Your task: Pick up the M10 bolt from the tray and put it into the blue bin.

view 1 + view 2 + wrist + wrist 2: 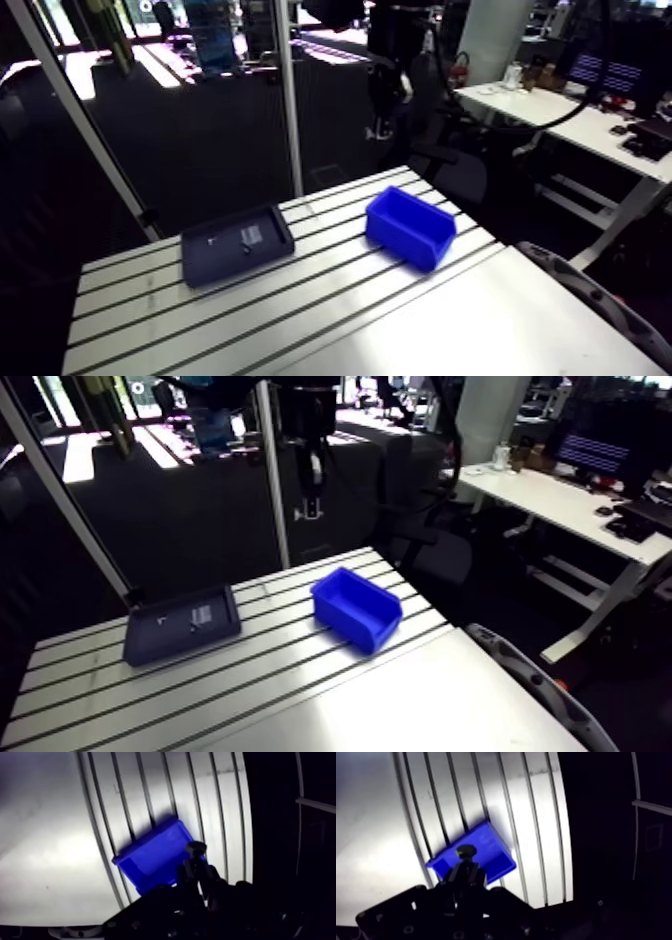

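Slotted aluminium surface (300, 300) carries everything. Blue bin (410, 228) sits open side up on it. Dark tray (235, 243) lies flat, well apart from the bin, a few small bits in it, too small to identify. Claw (195, 864) high above the bin, fingers closed down on the M10 bolt (196, 846). Bolt head pokes out past the fingertips, seen over the bin's edge in the wrist view.

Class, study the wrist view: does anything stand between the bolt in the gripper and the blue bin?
Nothing visible does. The gripper holds the bolt high above the table, and the blue bin lies open below it, with only air between them.
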`<state>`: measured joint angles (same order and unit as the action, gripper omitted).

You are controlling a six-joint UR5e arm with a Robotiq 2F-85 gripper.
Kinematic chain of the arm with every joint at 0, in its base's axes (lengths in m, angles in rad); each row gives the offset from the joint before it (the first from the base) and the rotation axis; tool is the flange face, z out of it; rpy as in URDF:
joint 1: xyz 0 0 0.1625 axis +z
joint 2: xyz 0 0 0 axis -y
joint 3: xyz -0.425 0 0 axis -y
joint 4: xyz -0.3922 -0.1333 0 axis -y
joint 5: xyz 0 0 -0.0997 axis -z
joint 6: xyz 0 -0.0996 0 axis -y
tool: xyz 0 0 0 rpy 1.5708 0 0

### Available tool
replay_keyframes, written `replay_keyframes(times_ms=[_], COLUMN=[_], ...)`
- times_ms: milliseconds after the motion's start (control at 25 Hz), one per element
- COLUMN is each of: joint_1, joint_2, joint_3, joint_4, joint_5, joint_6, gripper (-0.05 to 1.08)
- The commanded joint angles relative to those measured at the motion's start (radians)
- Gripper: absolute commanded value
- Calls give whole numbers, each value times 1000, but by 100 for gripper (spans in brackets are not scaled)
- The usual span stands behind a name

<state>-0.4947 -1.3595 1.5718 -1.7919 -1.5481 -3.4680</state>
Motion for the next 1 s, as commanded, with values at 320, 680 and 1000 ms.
replay_keyframes(times_ms=[320,680,1000], joint_1=[-101,-116,-114], joint_2=[38,60,55], joint_3=[1,43,115], joint_4=[1,-4,-76], joint_5=[-33,-68,-69], joint_6=[-466,-615,-651], gripper=[103,103,103])
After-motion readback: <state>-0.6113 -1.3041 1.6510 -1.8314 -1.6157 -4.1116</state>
